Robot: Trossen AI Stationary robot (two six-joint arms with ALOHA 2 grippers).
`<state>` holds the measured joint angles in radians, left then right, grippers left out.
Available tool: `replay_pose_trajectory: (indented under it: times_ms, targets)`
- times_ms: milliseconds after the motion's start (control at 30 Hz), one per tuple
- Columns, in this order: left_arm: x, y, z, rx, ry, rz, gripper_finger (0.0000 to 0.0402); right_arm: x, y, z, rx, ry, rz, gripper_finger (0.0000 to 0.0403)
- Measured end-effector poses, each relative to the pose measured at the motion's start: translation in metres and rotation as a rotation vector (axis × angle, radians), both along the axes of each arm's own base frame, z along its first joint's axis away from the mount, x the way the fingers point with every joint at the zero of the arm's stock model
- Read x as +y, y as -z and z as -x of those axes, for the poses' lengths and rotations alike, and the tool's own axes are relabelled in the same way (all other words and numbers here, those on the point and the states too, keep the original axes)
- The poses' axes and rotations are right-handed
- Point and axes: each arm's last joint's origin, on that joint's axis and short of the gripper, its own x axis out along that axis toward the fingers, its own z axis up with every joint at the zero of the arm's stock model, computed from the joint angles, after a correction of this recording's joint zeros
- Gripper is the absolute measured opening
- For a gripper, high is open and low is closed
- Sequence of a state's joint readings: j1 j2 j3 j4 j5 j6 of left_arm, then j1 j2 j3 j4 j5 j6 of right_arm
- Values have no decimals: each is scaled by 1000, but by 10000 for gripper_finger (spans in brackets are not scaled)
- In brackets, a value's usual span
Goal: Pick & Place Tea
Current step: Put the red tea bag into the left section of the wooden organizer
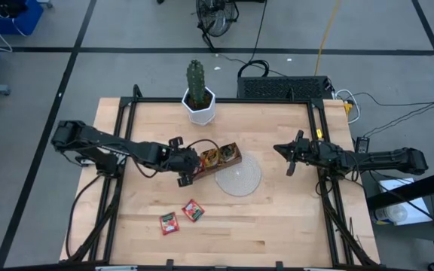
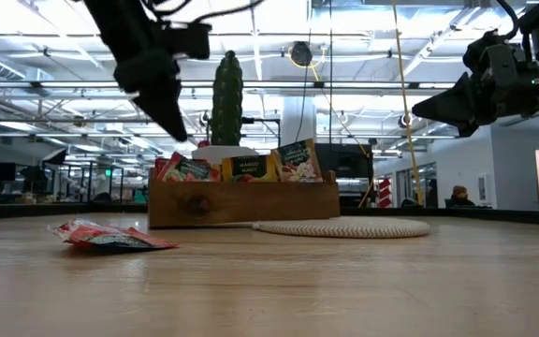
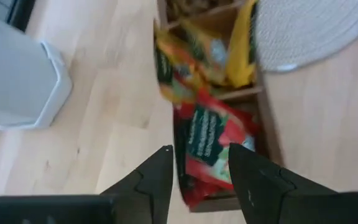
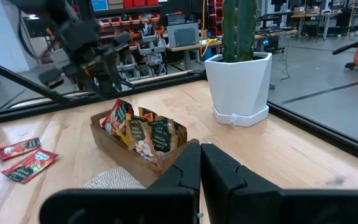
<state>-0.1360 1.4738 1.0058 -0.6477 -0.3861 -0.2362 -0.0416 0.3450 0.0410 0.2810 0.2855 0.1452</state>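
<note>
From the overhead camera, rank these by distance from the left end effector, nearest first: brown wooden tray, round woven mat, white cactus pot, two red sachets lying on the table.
1. Brown wooden tray, directly under the left end effector.
2. Two red sachets, toward the table's front edge.
3. Round woven mat, beyond the tray.
4. White cactus pot, at the back edge.
The last three are close calls.

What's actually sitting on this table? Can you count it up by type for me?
Loose red tea packets: 2
Wooden tray of tea packets: 1
Potted cactus: 1
Round woven mat: 1
Total: 5, not counting the packets in the tray, which overlap too much to count.
</note>
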Motion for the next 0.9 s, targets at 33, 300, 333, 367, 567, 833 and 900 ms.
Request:
replay_pose_trajectory:
  times_ms: [33,300,333,367,567,833,900]
  targets:
    - [0,4,-1,10,-7,-1,159,0,0,0,0,0,0,0]
    - [0,19,-8,59,2,18,159,0,0,0,1,0,0,0]
    - [0,19,-8,62,1,17,159,0,0,0,1,0,0,0]
    - [0,19,-8,61,1,22,159,0,0,0,1,0,0,0]
    - [0,21,-8,69,12,58,159,0,0,0,2,0,0,0]
    - [1,21,-8,79,14,55,159,0,0,0,2,0,0,0]
    - [1,21,-8,79,15,56,159,0,0,0,2,0,0,0]
